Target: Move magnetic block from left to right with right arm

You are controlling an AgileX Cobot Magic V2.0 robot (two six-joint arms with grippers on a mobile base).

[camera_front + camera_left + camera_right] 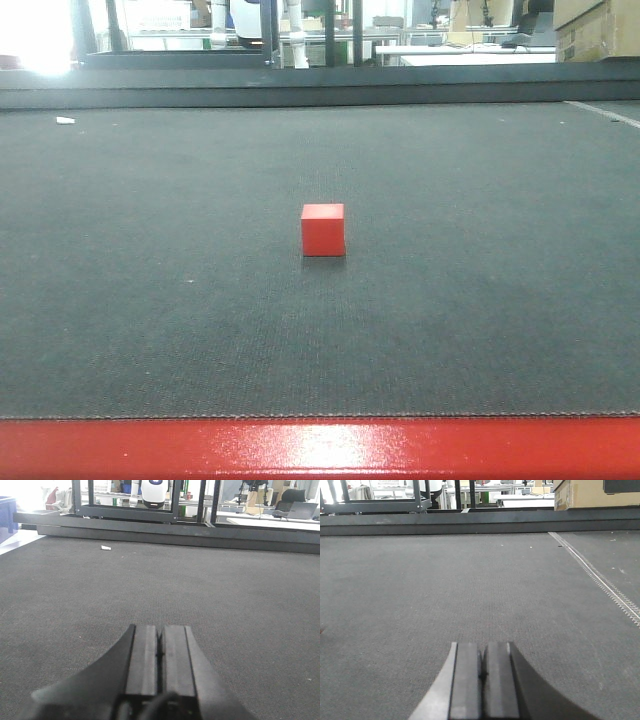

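Observation:
The magnetic block (323,230), a small red cube, stands alone on the dark grey mat near the middle of the front view. No arm or gripper shows in that view. In the left wrist view my left gripper (160,628) is shut, pads pressed together over bare mat. In the right wrist view my right gripper (482,646) is likewise shut with nothing between its fingers, well above bare mat. A sliver of red at the left edge of the right wrist view may be the block. The block does not show in the left wrist view.
A glossy red strip (320,450) runs along the mat's near edge. A dark raised rail (320,85) bounds the far side. A small white scrap (105,547) lies far left. A stitched seam (600,580) crosses the mat's right part. Frames and desks stand beyond.

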